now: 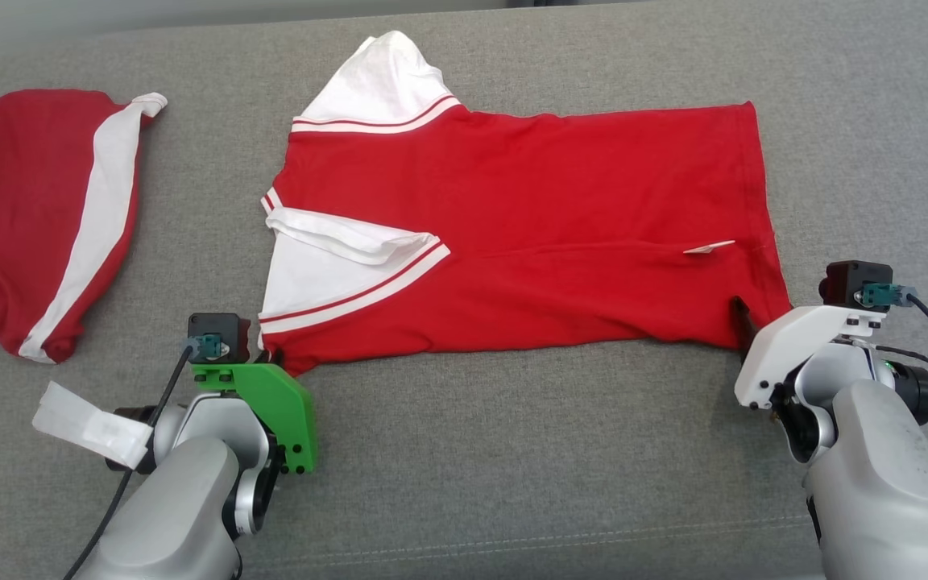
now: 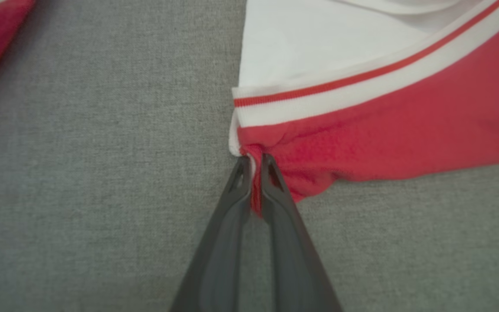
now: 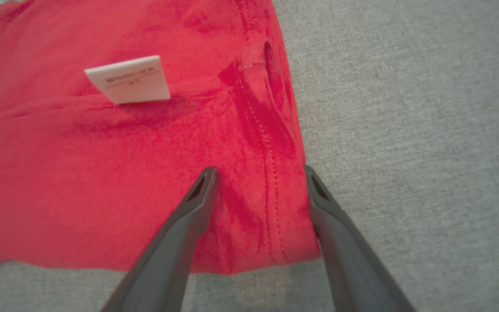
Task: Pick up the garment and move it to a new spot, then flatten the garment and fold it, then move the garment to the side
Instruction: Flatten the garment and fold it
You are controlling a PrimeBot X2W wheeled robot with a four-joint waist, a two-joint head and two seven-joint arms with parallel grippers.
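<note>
Currently shirt lies flat, red with white sleeves; left gripper pinches its corner, right gripper spread wide.

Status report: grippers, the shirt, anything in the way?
Left gripper shut on shirt corner. Right gripper open, jaws astride hem corner. Second red garment lies apart, left.

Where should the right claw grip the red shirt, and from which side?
The near hem corner of the red shirt, approached from the near edge. It lies flat, straddled by the open right claw, and the left claw pinches the matching sleeve-side corner, so both should lift evenly.
</note>
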